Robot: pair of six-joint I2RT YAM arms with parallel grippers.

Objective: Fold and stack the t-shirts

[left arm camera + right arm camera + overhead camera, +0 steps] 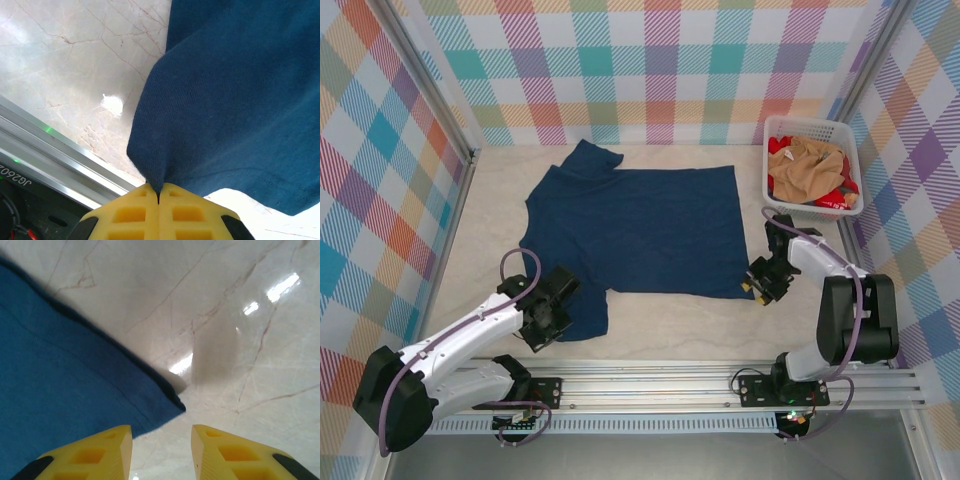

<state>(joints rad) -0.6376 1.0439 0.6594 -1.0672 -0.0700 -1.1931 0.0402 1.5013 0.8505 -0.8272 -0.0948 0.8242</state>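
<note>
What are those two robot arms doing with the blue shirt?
They are working on a navy t-shirt spread flat on the table. The left gripper is shut on the shirt's near left edge. The right gripper is open beside the near right corner, not gripping it. Tan and red shirts sit in the white basket.

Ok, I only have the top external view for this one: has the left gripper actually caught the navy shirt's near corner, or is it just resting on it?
Observer: It has caught it. In the left wrist view the left gripper is shut, and a fold of the navy t-shirt is pinched between its yellow fingers.
Operator: And the right one, at the other near corner?
Observer: In the right wrist view the right gripper is open. The shirt's corner lies flat on the table just ahead of the gap, not between the fingers.
</note>
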